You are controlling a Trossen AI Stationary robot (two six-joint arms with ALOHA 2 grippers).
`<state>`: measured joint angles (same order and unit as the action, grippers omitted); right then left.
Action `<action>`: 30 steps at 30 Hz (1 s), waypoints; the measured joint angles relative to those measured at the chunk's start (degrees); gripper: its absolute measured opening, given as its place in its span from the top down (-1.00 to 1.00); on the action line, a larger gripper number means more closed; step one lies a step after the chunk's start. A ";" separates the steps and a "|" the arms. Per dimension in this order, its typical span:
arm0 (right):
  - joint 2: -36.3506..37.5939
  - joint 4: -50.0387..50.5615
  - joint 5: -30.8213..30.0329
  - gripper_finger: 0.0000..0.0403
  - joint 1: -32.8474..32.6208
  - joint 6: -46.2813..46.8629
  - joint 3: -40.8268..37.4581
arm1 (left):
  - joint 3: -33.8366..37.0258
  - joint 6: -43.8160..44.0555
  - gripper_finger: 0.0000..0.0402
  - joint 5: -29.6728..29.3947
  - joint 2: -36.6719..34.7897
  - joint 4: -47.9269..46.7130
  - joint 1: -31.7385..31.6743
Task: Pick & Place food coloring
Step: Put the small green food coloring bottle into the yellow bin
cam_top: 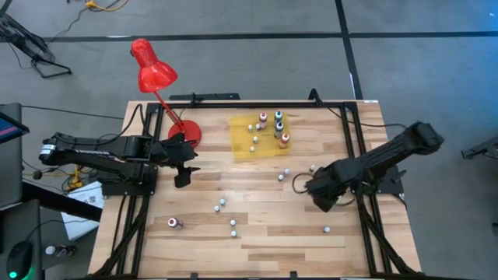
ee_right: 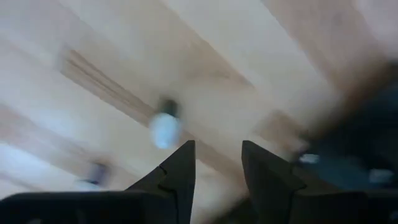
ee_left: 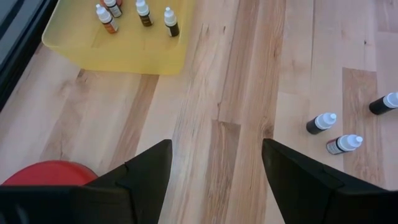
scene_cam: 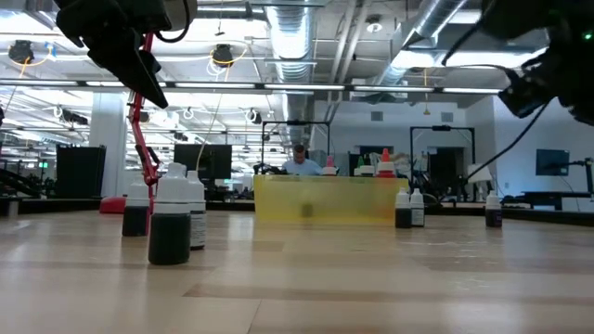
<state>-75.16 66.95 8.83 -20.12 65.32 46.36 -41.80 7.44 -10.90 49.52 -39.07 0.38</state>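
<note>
I hold my right claw (cam_top: 319,204) parted and empty at the tabletop's (cam_top: 257,241) right, lining up a loose bottle (ee_right: 164,129), left claw (cam_top: 182,177) released.

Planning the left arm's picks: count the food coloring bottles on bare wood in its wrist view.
3, all off the yellow mat: a dark bottle, a reddish one beside it, a third dark one farther off at the frame edge. Others may sit outside this view.

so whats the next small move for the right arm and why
Probably lower the right gripper onto the loose bottle just ahead and close. Its fingers are parted with nothing between them, and bottles lie scattered off the yellow mat. The left gripper hangs open and empty.
</note>
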 joint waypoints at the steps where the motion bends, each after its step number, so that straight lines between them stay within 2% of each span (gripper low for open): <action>1: 2.18 -3.08 -0.01 0.40 0.00 3.54 -1.03 | 0.00 0.01 -0.21 0.00 0.01 0.00 0.00; 4: 7.20 -12.52 0.01 0.40 -0.07 12.58 -3.31 | 0.00 -0.10 -0.21 0.00 0.00 0.09 0.00; 10: 8.39 -22.24 -1.28 0.40 -1.36 16.46 -3.56 | 0.00 -0.76 -0.21 0.00 0.01 0.71 0.00; 18: 2.24 -19.32 1.01 0.28 -0.58 20.15 -3.57 | 0.00 -1.27 -0.21 0.00 0.02 1.25 0.00; 22: -0.69 -19.44 3.07 0.13 -0.24 18.19 -3.57 | 0.00 -1.34 -0.21 0.00 0.02 1.37 0.00; 30: -5.23 -15.42 1.59 -0.10 1.44 12.88 -3.57 | 0.00 -1.31 -0.21 0.00 0.02 3.14 0.00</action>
<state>-80.39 51.52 10.42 -18.68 78.20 42.79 -41.80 6.13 -10.90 49.54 -35.93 0.38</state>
